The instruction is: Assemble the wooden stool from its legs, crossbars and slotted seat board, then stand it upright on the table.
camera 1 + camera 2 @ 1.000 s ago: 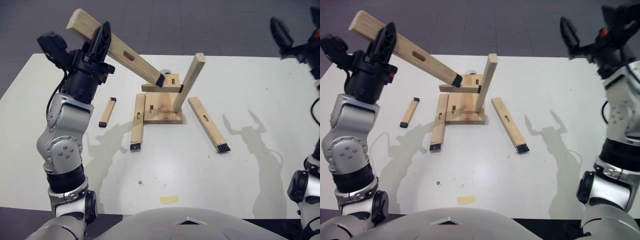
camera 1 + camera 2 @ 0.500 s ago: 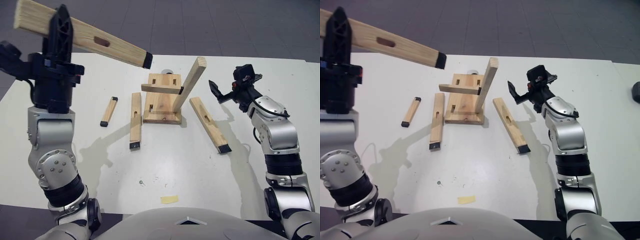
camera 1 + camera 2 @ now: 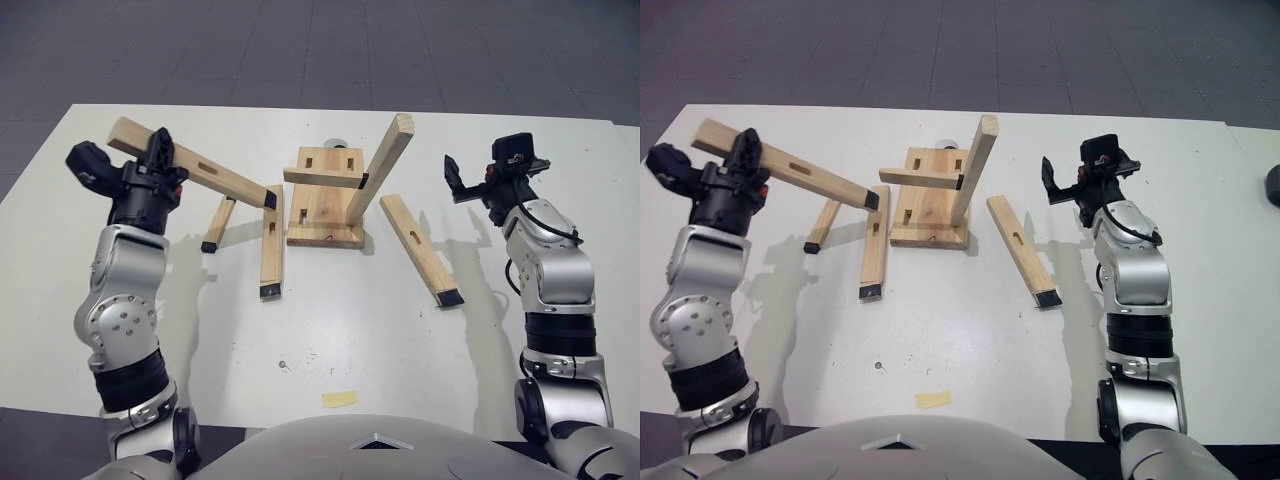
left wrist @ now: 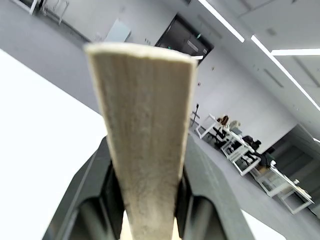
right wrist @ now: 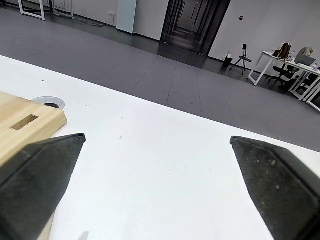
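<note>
My left gripper [image 3: 160, 160] is shut on a long wooden leg [image 3: 195, 172], held slanted over the table's left side with its black-capped end low near the lying leg [image 3: 272, 240]. The same held leg [image 4: 142, 130] sits clamped between my fingers in the left wrist view. The slotted seat board [image 3: 325, 200] lies flat at mid-table, with one leg [image 3: 382, 165] standing tilted in it and a crossbar [image 3: 320, 178] jutting from that leg. A further leg [image 3: 420, 247] lies right of the board. My right gripper [image 3: 470, 180] hovers open over the table's right side.
A short crossbar [image 3: 216, 224] lies on the white table [image 3: 330, 330] under the held leg. A small yellow note [image 3: 338, 398] rests near the front edge. A round metal grommet [image 5: 48, 102] sits behind the seat board.
My left arm has swung the held leg down from high above to a low slant over the table's left. My right gripper came down and stays open.
</note>
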Robot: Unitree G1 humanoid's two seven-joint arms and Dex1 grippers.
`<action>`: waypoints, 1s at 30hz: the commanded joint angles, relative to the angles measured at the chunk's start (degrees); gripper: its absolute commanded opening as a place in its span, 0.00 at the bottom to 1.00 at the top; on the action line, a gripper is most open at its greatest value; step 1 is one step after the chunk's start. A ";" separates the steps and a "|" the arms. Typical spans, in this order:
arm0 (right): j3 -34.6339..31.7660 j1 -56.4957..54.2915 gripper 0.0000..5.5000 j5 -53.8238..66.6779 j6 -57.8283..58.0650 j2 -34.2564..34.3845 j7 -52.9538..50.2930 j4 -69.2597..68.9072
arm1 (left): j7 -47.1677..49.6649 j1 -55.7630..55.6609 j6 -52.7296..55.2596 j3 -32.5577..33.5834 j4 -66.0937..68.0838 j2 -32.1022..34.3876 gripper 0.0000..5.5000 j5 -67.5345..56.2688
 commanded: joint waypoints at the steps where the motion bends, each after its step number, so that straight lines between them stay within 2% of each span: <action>1: 0.45 0.63 0.98 -0.62 1.52 1.59 -0.90 -1.10 | 1.41 -3.94 0.91 -2.34 0.46 -2.54 0.19 1.04; 9: 0.30 -0.10 0.98 -1.06 2.37 2.45 -0.82 -1.12 | -0.08 -1.77 1.14 -4.36 0.80 -4.24 0.19 4.70; 18: 0.77 -1.55 0.98 -1.49 2.15 2.67 -0.12 -0.26 | -5.94 2.68 -1.45 -6.82 6.06 -7.00 0.19 11.26; 30: 0.33 -1.27 0.98 -1.87 2.04 2.79 0.29 -0.40 | -4.89 3.60 1.64 -3.80 1.83 -4.66 0.19 11.50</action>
